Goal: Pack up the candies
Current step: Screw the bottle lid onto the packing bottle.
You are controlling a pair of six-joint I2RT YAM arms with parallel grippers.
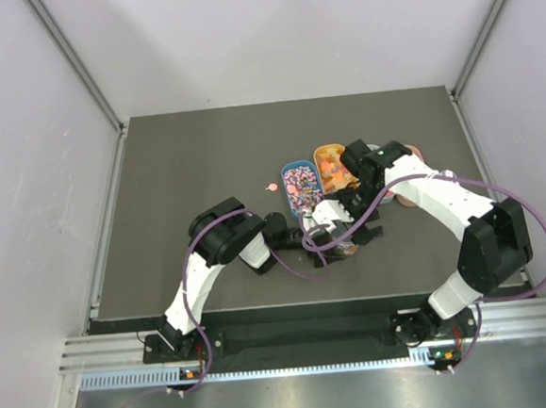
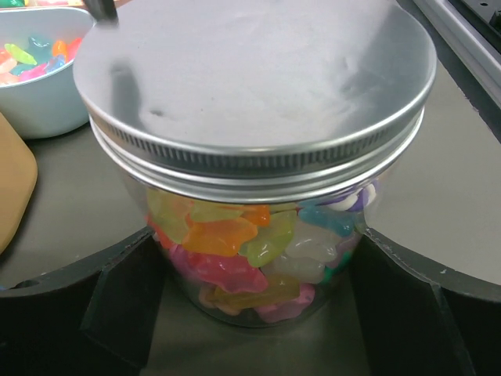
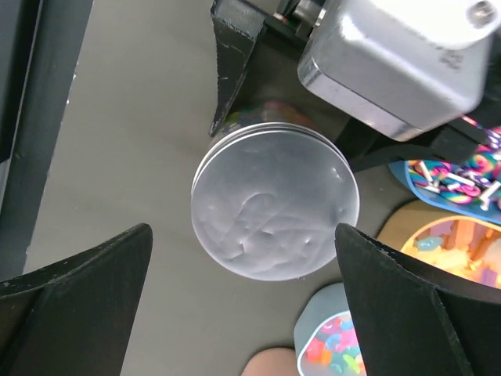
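Note:
A clear round jar point(image 2: 337, 258) packed with candies point(image 2: 227, 235) in mixed colours stands on the dark table under a silver screw lid point(image 2: 250, 78). My left gripper point(image 2: 257, 262) is shut on the jar, one finger against each side of the glass. In the right wrist view the lid point(image 3: 274, 207) shows from above. My right gripper point(image 3: 243, 235) hovers over it, open, with both fingers wide of the rim and touching nothing. In the top view the right gripper point(image 1: 350, 219) hides most of the jar, and the left gripper point(image 1: 289, 233) reaches in from the left.
A blue oval tray point(image 1: 300, 185) and an orange oval tray point(image 1: 329, 160) with more sweets lie just behind the jar. A pale blue bowl point(image 2: 39, 110) of candies point(image 3: 337, 352) stands close beside it. One loose pink sweet point(image 1: 271, 186) lies left of the blue tray.

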